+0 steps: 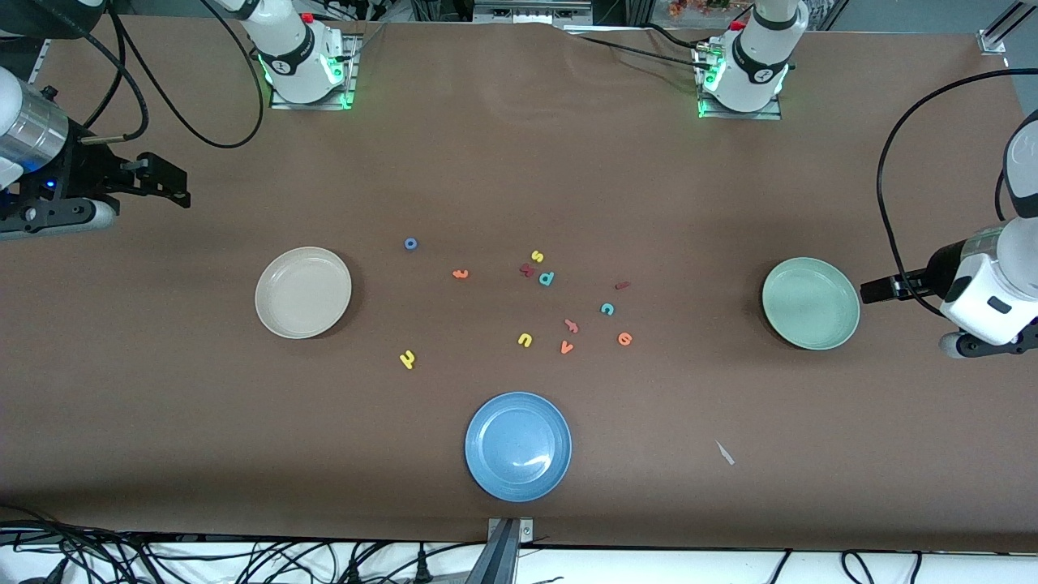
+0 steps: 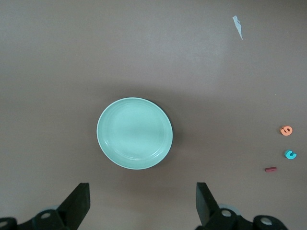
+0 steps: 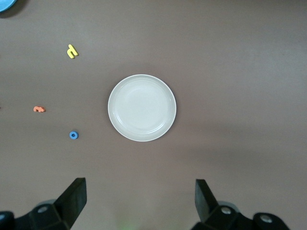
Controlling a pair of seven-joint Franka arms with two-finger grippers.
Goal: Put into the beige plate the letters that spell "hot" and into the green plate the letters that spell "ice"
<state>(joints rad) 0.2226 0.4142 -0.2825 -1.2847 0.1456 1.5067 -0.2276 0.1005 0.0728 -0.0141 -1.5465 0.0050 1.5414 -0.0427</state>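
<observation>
The left gripper point(image 2: 143, 203) is spread wide and holds nothing — the green plate point(image 2: 135, 133) sits under it. The right gripper point(image 3: 140, 201) is spread wide too, holding nothing, over the table by the beige plate point(image 3: 142, 108) — the letters lie well apart from both.

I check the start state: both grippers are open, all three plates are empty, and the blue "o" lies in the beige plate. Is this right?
Not quite. The front view shows the blue "o" on the table, beside the beige plate, which is empty. The rest holds.
</observation>
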